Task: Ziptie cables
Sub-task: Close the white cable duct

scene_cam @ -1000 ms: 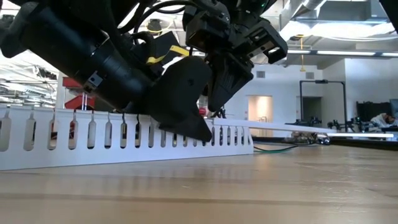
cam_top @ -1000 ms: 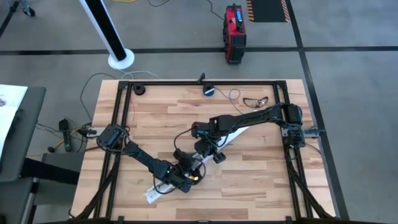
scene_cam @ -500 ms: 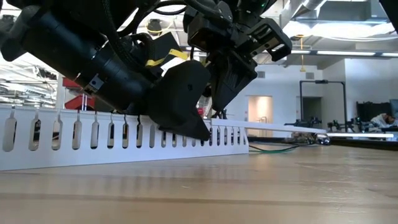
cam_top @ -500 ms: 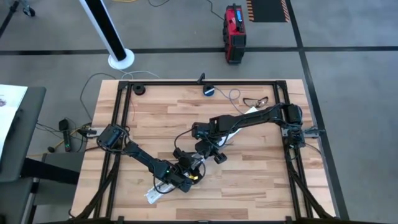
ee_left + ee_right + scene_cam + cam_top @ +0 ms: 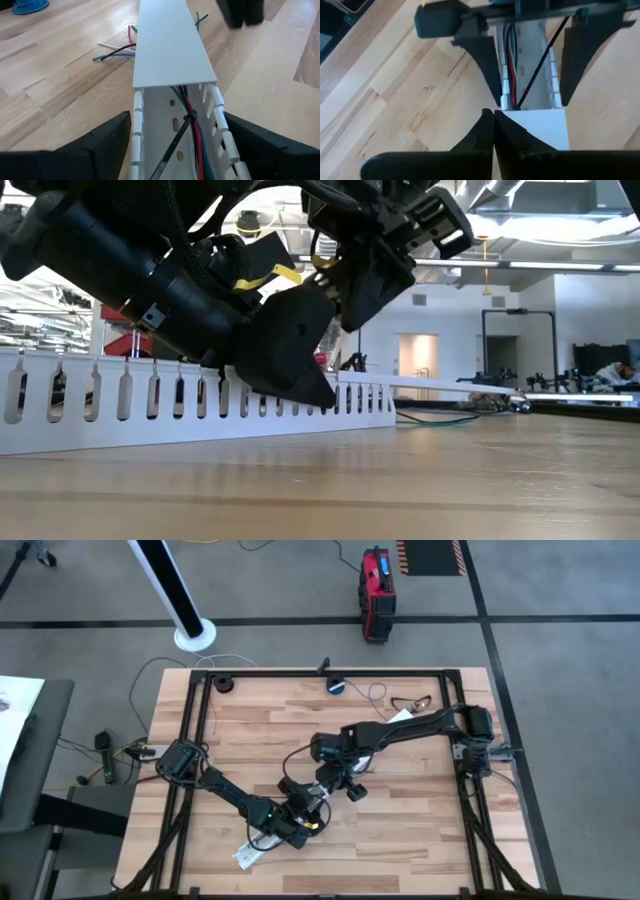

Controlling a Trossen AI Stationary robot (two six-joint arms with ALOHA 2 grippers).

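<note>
The left gripper sat low in the centre of the high view, its two dark fingers spread wide and flanking the slotted walls of a white cable duct; whether they pressed the walls or only stood just beside them could not be told. The cables, red, green, blue and dark, lay inside the open channel, crossed by a black zip tie, and their loose ends spilled onto the wooden table past the duct's far, lidded end.

The right gripper hovered above the duct's white lid near the middle of the high view, its fingertips closed together with nothing visible between them. In the low view it hung clear above the duct's slotted side.

No writing could be read anywhere. A red case stood on the floor above the table's top edge.

Bare tabletop lay open to the right and lower right of the two grippers in the high view; a black frame ran along the table's edges.
</note>
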